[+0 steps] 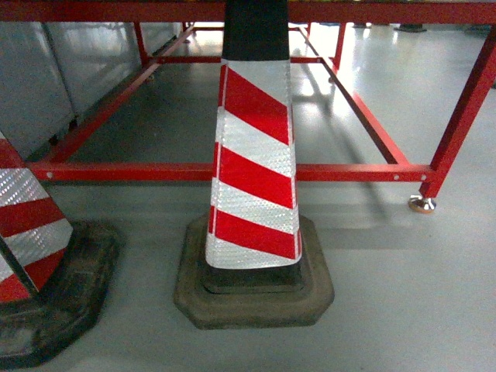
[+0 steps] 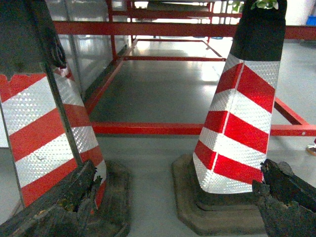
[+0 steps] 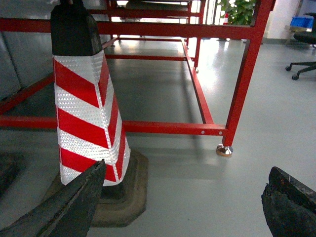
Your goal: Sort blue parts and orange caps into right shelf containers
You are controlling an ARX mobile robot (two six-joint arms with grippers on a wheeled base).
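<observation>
Before your two wide-open, empty grippers, left [image 2: 173, 207] and right [image 3: 182, 202], stand striped cones [image 1: 254, 163] and a red frame [image 1: 232, 172].

You will find no legible text, label, brand or number: the traffic cones [image 1: 254, 167] carry only red-and-white reflective stripes.

All three views low, forward-facing, sharing one striped cone [image 1: 254, 167].
</observation>
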